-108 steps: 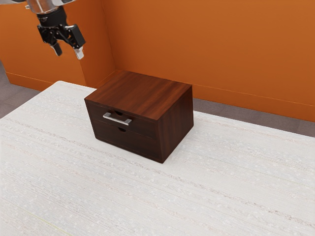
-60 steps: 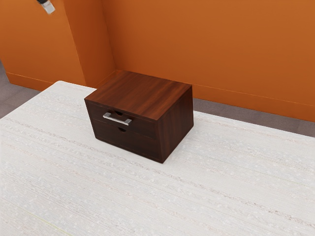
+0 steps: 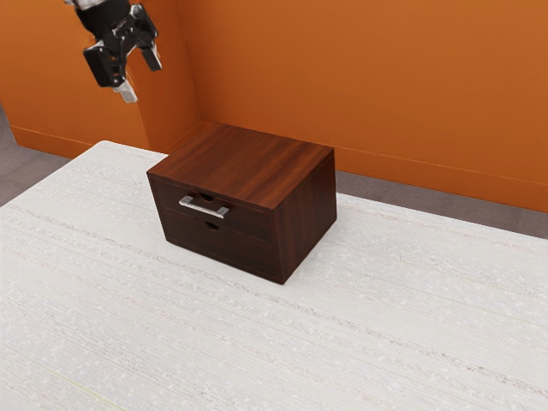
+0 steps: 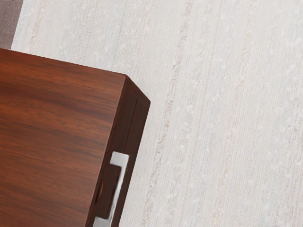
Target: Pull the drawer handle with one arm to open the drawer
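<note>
Claw [image 3: 142, 79]: released, fingers spread, nothing between them; hangs high at the exterior view's upper left, before the orange wall [image 3: 385, 77], well apart from the cabinet [image 3: 248, 163].
Drawer handle [image 3: 203, 206]: silver bar across the upper drawer [image 3: 248, 219], on the face turned toward the exterior view's left; untouched.
Drawer state: front looks flush with the cabinet body, so judged not yet opened.
Cabinet position: dark wood, sits on the pale tabletop [image 3: 385, 325], toward its far side.
Step in hand: approach, by judgement; no contact made.
Next move: calls for coming down to the bar's height, setting the fingers either side of it, clenching, then pulling straight out from the front.
Exterior view: gives the claw's height and spread, plus both drawer fronts.
Wrist view: looks down along the cabinet's top and front edge, showing the bar standing proud of the front.
</note>
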`<state>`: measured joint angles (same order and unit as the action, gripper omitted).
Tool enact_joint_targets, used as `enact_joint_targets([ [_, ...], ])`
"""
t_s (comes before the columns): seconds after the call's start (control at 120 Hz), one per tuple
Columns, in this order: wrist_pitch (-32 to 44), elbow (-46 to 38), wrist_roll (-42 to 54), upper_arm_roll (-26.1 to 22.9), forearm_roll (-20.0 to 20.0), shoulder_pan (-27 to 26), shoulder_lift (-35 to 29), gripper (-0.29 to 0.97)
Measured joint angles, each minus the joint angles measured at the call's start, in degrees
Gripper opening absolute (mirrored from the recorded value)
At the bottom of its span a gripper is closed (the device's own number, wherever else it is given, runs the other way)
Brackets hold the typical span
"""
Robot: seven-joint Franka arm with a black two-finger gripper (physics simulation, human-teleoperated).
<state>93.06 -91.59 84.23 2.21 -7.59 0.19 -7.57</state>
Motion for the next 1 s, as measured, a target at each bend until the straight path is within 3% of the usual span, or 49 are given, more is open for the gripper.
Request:
enact_joint_targets([
  [0.233, 16.00, -26.61, 11.53, 3.90, -1.04, 0.43, -14.79, 0.68],
  [0.317, 20.91, -30.09, 14.65, 5.91, -0.62, 0.02, -14.95, 0.68],
  [0.425, 32.71, -37.36, 16.27, 8.68, 4.41, -3.42, -13.66, 0.67],
  [0.642, 48.72, -40.40, 18.08, 9.67, 9.39, -5.35, -7.81, 0.55],
  [0.8, 56.24, -40.31, 19.01, 9.67, 8.25, -6.12, -2.49, 0.49],
  [1.0, 60.03, -40.00, 19.88, 9.66, 5.08, -6.10, 0.56, 0.44],
])
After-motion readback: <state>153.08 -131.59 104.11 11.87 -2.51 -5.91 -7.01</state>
